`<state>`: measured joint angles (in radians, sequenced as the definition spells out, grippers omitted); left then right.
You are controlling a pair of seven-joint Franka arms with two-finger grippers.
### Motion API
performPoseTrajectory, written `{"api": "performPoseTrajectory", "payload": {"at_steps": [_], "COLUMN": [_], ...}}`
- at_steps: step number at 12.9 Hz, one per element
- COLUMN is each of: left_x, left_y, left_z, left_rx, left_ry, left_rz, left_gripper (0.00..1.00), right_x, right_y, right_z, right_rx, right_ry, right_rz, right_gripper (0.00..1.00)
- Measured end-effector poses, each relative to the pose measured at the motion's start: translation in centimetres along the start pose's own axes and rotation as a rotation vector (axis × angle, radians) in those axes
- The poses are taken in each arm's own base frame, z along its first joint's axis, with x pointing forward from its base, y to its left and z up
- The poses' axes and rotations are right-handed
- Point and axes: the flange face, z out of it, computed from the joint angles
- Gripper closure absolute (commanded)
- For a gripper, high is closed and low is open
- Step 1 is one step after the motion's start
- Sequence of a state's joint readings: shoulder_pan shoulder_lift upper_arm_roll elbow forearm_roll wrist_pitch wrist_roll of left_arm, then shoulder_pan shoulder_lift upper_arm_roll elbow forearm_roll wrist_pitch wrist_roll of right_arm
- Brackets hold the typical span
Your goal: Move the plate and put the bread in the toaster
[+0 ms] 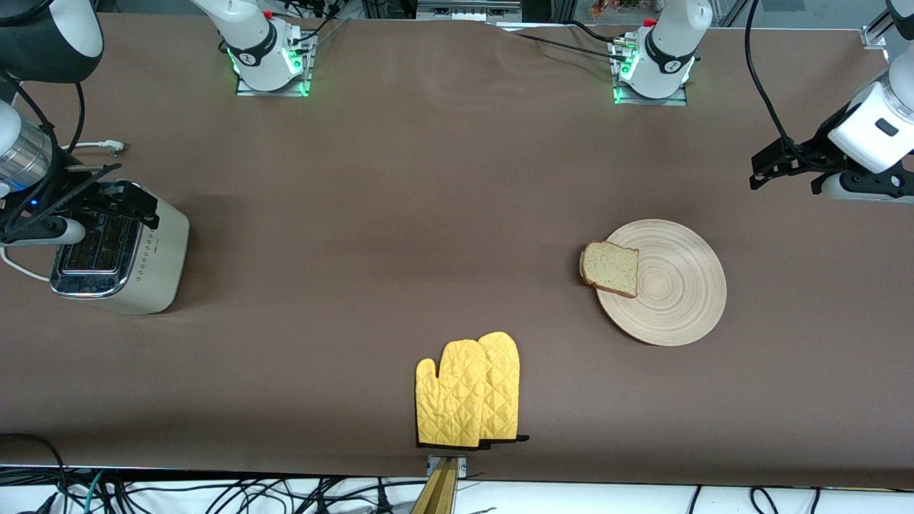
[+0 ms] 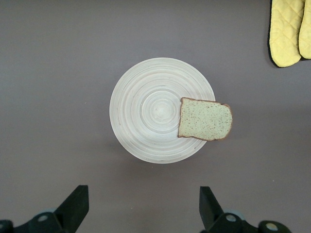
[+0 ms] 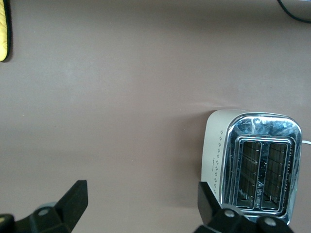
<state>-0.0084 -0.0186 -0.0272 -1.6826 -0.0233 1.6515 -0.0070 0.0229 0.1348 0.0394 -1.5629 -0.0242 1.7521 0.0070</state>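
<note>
Your plate [image 1: 671, 285] lies flat on the surface [image 1: 428, 214] toward the left arm's end, and the bread [image 1: 609, 268] rests on its rim at the edge facing the right arm's end, one whole end hanging past the rim. From the left wrist view you see the plate [image 2: 155, 116] whole, rings and all, with the bread [image 2: 205, 119] lying flat and partly overhanging.

Your toaster [image 1: 121, 260] stands upright at the right arm's end of the surface, well apart from the plate, its white cord [image 1: 93, 146] trailing toward the robots' bases. Only the right wrist view looks straight down into the toaster [image 3: 255, 162]: both slots show bare wire grids and nothing in them.

Your left gripper [image 1: 775, 168] hangs in the air above the surface at the left arm's end, farther from the front camera than the plate, fingers spread apart with nothing between them; its wrist view shows the two fingers [image 2: 75, 206] wide, the plate framed between them.

Your right gripper [image 1: 118, 200] hovers over the toaster's chrome top, fingers likewise apart and holding nothing.

The yellow oven mitts [image 1: 468, 392] lie stacked near the front edge of the surface, between the two ends; each wrist view catches only their edge.
</note>
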Motion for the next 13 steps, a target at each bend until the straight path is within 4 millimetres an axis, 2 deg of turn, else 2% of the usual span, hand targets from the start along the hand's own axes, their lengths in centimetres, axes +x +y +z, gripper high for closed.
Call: {"api": "performPoseTrajectory", "payload": {"at_steps": [10, 13], "left_x": [0.52, 0.84], "left_y": [0.0, -0.06], "left_z": [-0.11, 0.58], "left_rx": [0.001, 0.001], "left_ry": [0.009, -0.003], "left_rz": [0.002, 0.001], "left_gripper": [0.0, 0.0], "right_x": [0.04, 0.04], "right_y": [0.0, 0.0], "right_z": [0.12, 0.12], "right_rx": [0.0, 0.0], "right_ry": [-0.002, -0.002], "right_rz": [0.0, 0.0], "right_gripper": [0.0, 0.0]}}
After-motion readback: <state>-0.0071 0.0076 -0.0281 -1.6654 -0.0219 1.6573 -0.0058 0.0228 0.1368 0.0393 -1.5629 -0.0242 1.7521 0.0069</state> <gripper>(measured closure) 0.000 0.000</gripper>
